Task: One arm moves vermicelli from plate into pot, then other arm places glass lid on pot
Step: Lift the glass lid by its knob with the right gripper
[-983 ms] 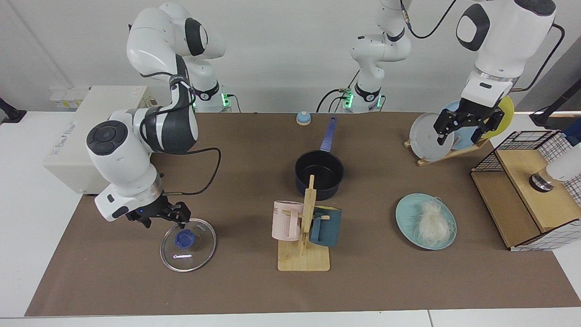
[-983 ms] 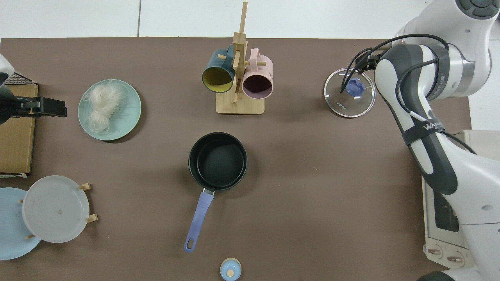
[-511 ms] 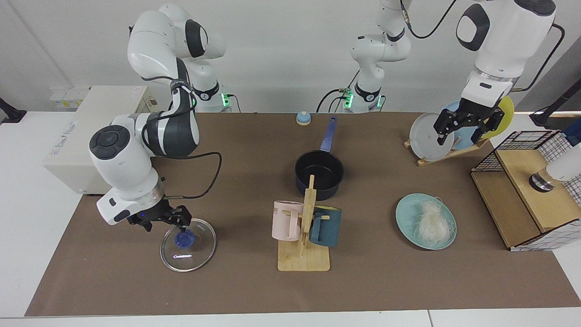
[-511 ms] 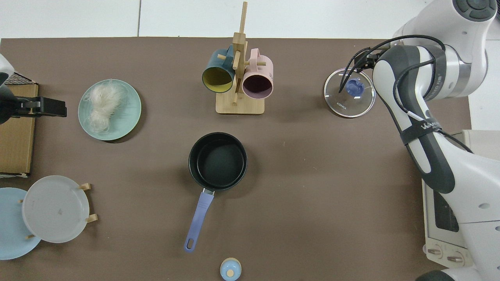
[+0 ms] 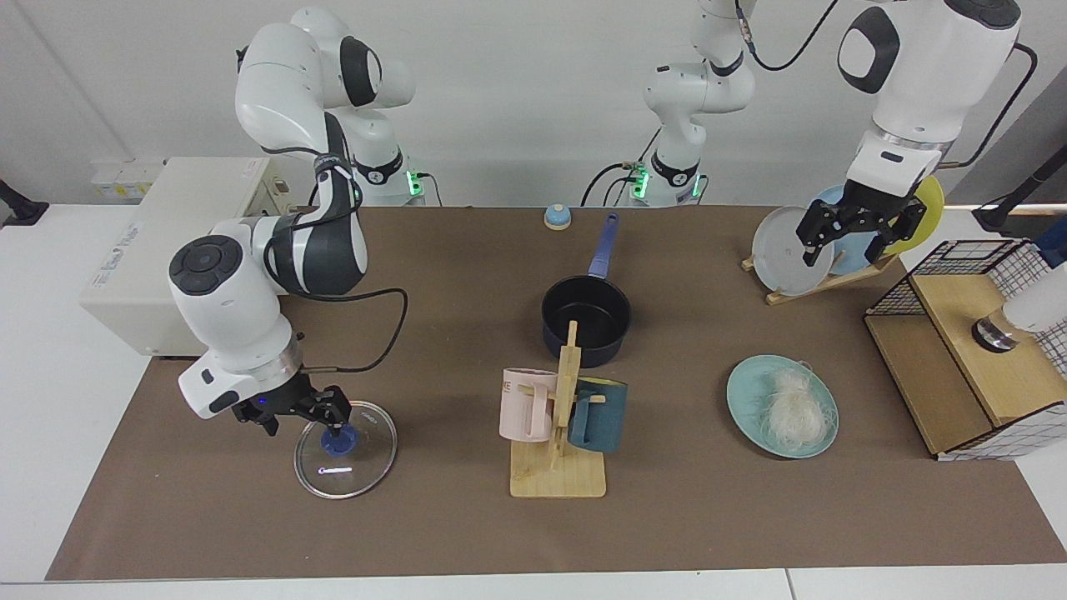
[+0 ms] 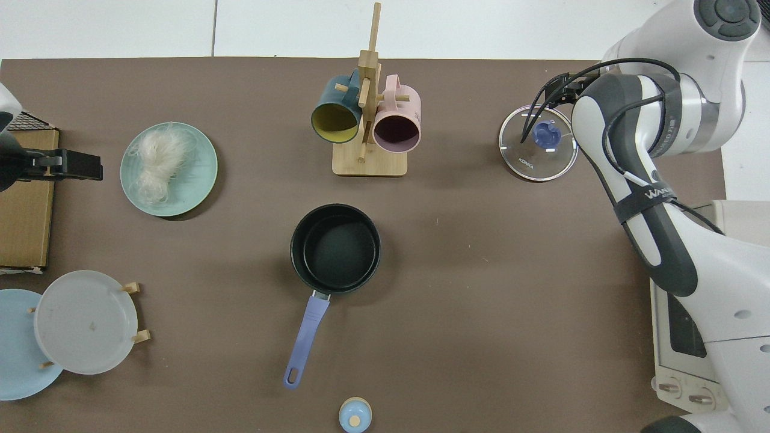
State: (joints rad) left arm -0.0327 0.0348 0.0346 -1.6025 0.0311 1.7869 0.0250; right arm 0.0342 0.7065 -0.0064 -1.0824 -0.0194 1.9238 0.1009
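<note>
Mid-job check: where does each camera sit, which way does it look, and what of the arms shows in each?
Facing view: across the table, looking at both bases; right gripper at the glass lid, left gripper waits by the plate rack.
Top view: overhead, looking down; the right arm is clearly visible beside the lid, the left gripper at the left edge.
Shared: pot, vermicelli, plate, lid.

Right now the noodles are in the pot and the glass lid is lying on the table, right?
Not quite. The vermicelli is on the teal plate, not in the pot, which is empty, as the top view shows. The glass lid does lie on the table.
</note>
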